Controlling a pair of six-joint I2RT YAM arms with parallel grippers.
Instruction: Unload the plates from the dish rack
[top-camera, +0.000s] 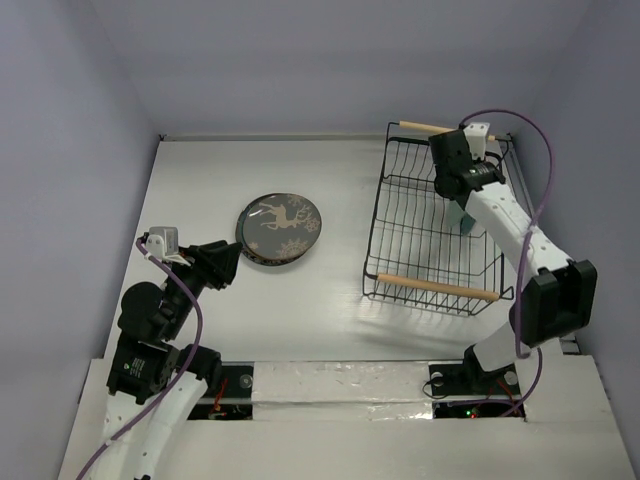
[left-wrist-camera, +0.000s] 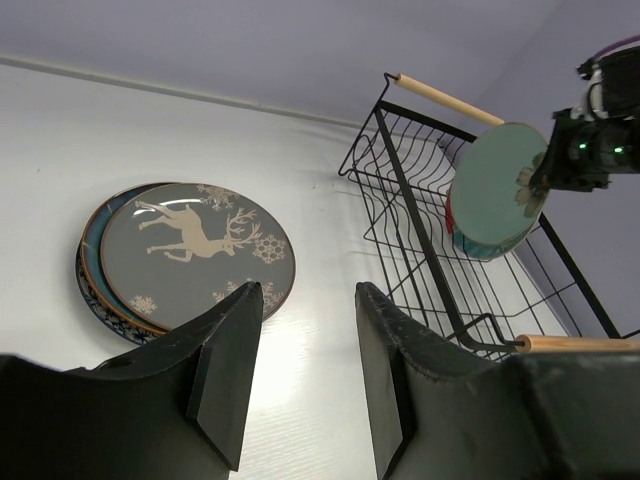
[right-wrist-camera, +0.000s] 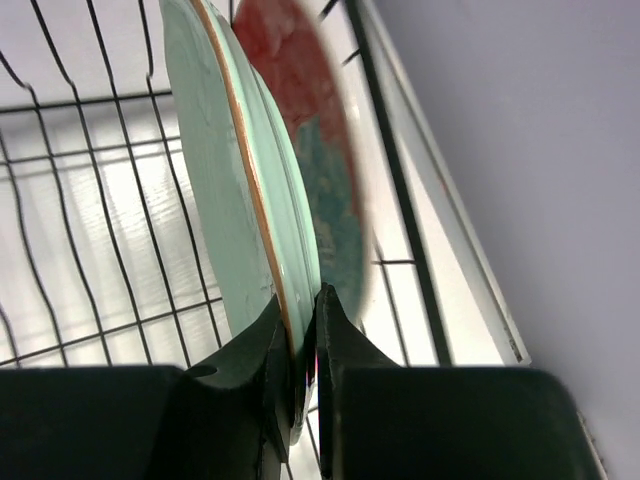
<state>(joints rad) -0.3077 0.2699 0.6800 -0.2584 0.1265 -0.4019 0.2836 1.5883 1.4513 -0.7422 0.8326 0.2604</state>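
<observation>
1. Inside the dish rack (top-camera: 425, 235), toward its 3 o'clock side in the top view, the last two plates stand on edge. One is pale green and the other is red with some teal on it.
2. The right gripper (right-wrist-camera: 300, 305) is clamped on the pale green plate's rim, one finger on each face. Whether the plate's lower edge touches the wires cannot be told.
3. The black wire rack sits on the tabletop (top-camera: 330, 180) with a wooden bar handle at its 12 o'clock end and another at its 6 o'clock end.
4. Well apart from the rack, at its 9 o'clock, three plates lie stacked flat. The deer plate (top-camera: 280, 228) is on top, with a teal-blue rim (left-wrist-camera: 90, 240) and a dark patterned rim (left-wrist-camera: 100, 305) showing beneath.
5. The left gripper (left-wrist-camera: 305, 300) hangs near the stack's 8 o'clock, its fingers apart and holding nothing.
</observation>
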